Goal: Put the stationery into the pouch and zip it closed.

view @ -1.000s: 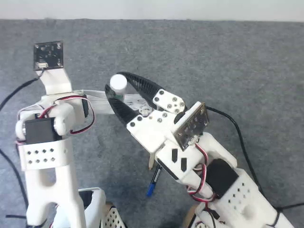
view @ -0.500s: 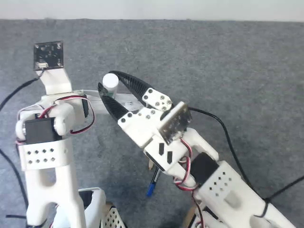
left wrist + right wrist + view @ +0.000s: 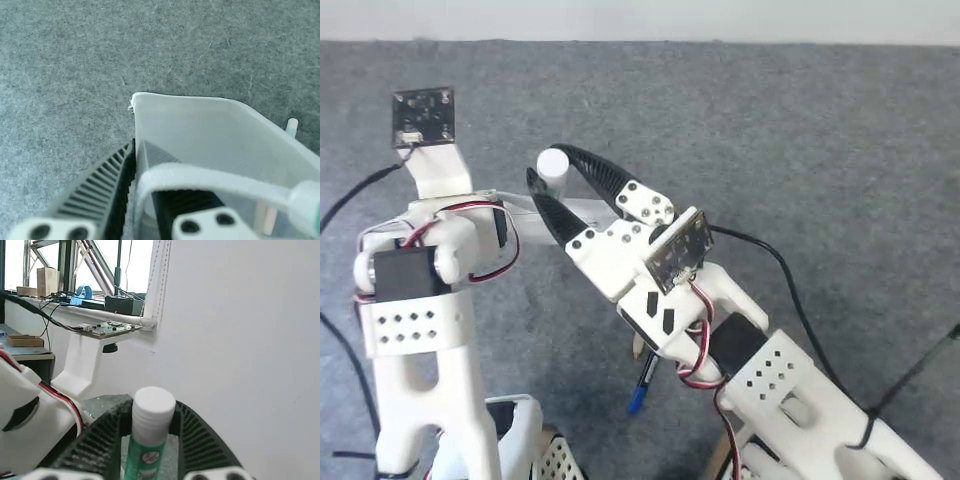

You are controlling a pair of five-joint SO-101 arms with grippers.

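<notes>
My right gripper (image 3: 548, 178) is shut on a glue stick (image 3: 552, 163) with a white cap and a green body, held upright between the black fingers (image 3: 200, 440); the wrist view shows the same glue stick (image 3: 147, 430). Just beneath it hangs a translucent white pouch (image 3: 210, 135), mouth open, its zip strip (image 3: 200, 176) curving across. My left gripper (image 3: 137, 150) is shut on the pouch's rim, one finger outside and one inside. Some stationery (image 3: 265, 220) shows faintly through the pouch wall. In the high view the pouch (image 3: 515, 203) is a pale strip by the left arm (image 3: 420, 260).
A blue-tipped pen (image 3: 642, 385) lies on the grey carpet under the right arm. A black cable (image 3: 790, 290) trails to the right of that arm. Open carpet stretches across the far and right side of the table.
My right gripper has carried the glue stick to the left, closer to the left arm and over the pouch. The left arm has stayed where it was.
</notes>
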